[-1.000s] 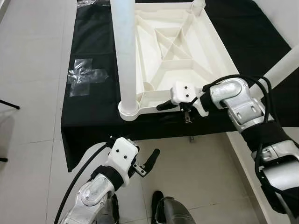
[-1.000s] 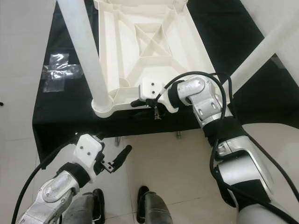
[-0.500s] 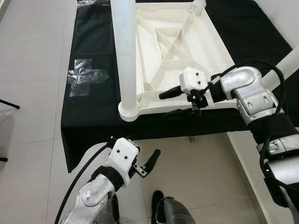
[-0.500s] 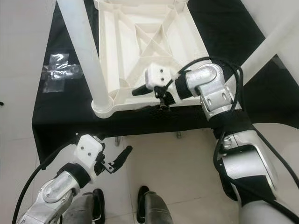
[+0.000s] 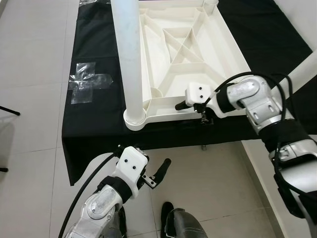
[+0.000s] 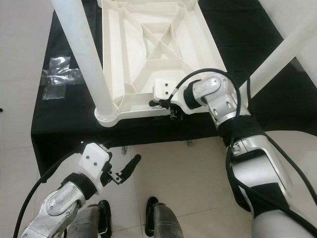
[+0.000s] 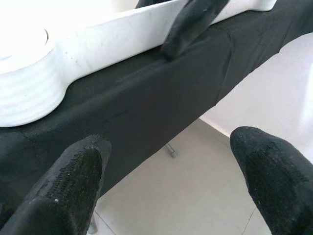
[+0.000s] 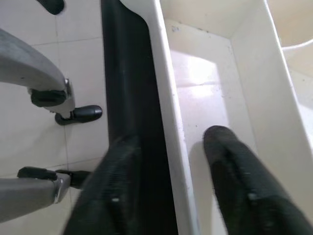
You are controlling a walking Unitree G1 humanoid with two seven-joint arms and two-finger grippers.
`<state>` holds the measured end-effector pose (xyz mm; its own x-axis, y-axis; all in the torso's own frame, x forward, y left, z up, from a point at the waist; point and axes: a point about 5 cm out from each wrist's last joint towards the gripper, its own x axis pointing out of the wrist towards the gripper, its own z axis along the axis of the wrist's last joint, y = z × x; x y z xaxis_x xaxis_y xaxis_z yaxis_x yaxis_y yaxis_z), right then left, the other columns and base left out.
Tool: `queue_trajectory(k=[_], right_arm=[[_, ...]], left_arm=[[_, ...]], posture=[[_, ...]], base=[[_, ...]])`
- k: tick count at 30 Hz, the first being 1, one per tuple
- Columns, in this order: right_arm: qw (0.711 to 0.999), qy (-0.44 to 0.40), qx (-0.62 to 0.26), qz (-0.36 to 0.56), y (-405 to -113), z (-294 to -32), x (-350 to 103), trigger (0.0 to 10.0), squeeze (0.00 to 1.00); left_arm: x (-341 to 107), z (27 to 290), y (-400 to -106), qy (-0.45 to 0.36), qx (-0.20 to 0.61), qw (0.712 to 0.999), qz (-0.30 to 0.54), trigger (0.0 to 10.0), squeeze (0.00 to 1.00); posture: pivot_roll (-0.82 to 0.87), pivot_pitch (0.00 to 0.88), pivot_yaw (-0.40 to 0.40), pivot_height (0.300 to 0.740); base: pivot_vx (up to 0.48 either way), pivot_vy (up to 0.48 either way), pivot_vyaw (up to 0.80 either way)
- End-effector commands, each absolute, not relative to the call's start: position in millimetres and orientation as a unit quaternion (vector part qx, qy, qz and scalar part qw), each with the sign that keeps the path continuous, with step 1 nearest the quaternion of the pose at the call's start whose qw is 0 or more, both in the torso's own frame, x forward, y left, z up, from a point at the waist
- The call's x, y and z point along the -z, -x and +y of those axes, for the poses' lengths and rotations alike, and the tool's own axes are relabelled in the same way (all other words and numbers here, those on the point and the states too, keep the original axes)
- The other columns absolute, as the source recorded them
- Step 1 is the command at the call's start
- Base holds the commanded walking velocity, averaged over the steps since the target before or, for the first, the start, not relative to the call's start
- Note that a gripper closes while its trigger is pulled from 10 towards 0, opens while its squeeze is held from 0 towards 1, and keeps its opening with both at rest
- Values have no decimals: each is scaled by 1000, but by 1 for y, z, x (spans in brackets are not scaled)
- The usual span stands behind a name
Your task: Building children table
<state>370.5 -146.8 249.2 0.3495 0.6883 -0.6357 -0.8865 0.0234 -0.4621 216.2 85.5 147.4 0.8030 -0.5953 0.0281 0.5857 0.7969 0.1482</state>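
Right gripper [image 6: 168, 110] straddles the near rim of the upturned white tabletop [image 5: 185, 54], one finger [image 8: 234, 181] inside the tray-like underside, the other down the outer face against the black cloth [image 5: 94, 114]. The rim sits in a narrow gap between the fingers; whether they actually press it, cannot tell. That tabletop lies ribs up on the cloth-covered stand, near edge just over the cloth's front drop. A white leg [image 5: 128, 54] stands upright in the near left corner socket [image 5: 134, 118], and a second leg [image 6: 285, 49] slants off to the right behind the silver right arm [image 5: 260, 106]. Left gripper [image 5: 157, 174] hangs low over the tiled floor [image 5: 29, 148], near and to the left, fingers spread wide with nothing between them. Clear plastic wrap [image 5: 84, 83] lies on the cloth's left side.
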Motion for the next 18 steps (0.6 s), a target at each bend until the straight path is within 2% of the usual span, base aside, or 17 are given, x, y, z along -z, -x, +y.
queue_trajectory(k=[1,13,18], right_arm=[[704,425,-556,118,-372,-145,-250,0,0],[705,440,-549,87,-377,-134,-252,0,0],[694,451,-561,6,-375,-110,-262,0,0]], left_arm=[[-139,85,-213,-74,316,946,-20,10000,0],[-140,84,-213,-74,315,946,-21,10000,0],[-140,84,-214,-73,315,946,-22,10000,0]], posture=[[75,297,-85,740],[75,301,-90,740],[76,305,-91,740]], base=[[0,0,0],[0,0,0],[0,0,0]])
